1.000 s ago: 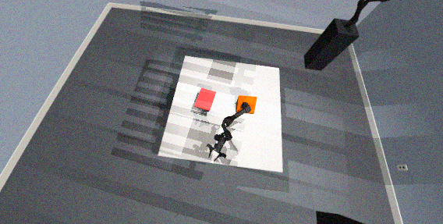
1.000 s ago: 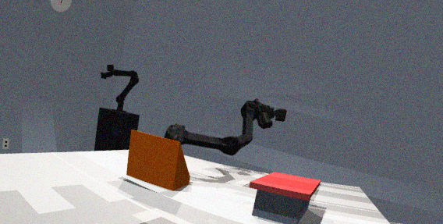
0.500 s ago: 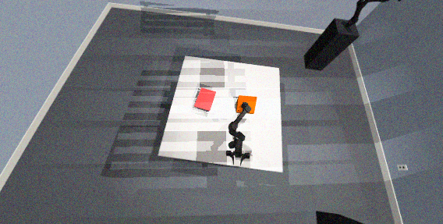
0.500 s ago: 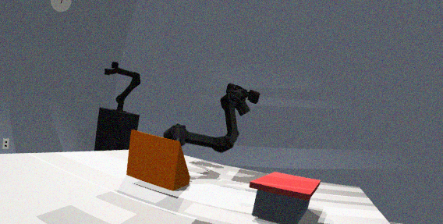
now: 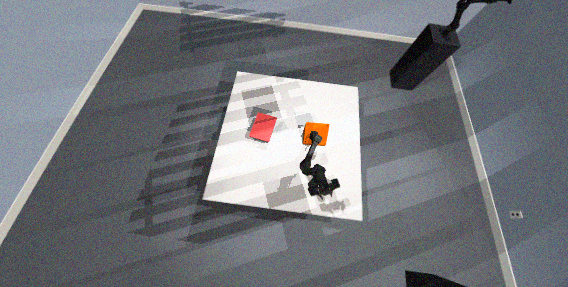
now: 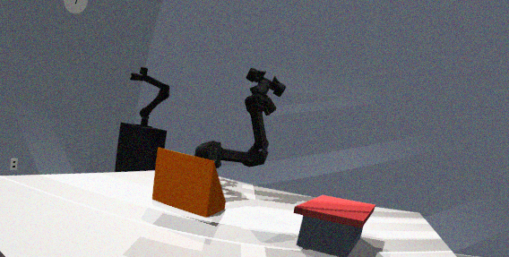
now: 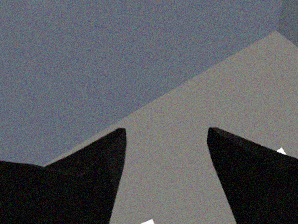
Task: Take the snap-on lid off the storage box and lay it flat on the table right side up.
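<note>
The red lid [image 5: 263, 129] [image 6: 333, 208] sits on top of the dark blue-grey storage box [image 6: 329, 234], its rim overhanging the box walls. The box stands upright on the white table [image 5: 240, 187] [image 6: 67, 212]; from above the lid hides it. My gripper [image 7: 167, 135] is raised high above the table, well away from the lid and box. In the wrist view its two black fingers stand apart with nothing between them. The wrist view shows only bare wall and ceiling surfaces behind the fingers, and neither lid nor box.
An orange block [image 5: 323, 128] [image 6: 181, 181] stands on the table beside my arm's base, right of the box from above. A second black arm [image 5: 465, 2] [image 6: 157, 100] stands on a black pedestal [image 5: 422, 59] [image 6: 140, 147] off the table.
</note>
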You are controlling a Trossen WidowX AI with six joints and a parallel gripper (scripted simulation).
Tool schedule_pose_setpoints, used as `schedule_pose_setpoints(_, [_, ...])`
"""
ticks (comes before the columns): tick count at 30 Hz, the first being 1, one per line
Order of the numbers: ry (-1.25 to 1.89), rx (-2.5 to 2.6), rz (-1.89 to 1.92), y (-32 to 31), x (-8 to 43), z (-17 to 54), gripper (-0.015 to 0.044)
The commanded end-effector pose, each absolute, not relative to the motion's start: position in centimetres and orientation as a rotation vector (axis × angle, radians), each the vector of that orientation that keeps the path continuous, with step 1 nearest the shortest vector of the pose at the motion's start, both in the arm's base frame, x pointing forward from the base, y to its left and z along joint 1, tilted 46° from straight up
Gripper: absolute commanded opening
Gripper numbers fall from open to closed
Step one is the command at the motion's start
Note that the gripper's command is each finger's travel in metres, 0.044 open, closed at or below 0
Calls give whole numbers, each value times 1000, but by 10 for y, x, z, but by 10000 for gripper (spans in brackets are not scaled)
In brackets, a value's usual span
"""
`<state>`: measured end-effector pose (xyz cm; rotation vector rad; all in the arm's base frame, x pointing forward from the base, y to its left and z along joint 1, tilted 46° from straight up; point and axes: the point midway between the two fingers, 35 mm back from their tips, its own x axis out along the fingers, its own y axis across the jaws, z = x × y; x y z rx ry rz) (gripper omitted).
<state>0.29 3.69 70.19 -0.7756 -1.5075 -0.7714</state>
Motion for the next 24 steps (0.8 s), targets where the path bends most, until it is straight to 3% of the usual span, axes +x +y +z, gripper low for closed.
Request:
schedule_pose_setpoints(1, [-1465, -560, -797, -26, -12, 693, 235])
schedule_pose_setpoints(11, [-1325, -72, -769, -150, -2, 651, 235])
schedule_pose_setpoints(24, [-1015, 619, -640, -276, 88, 540, 235])
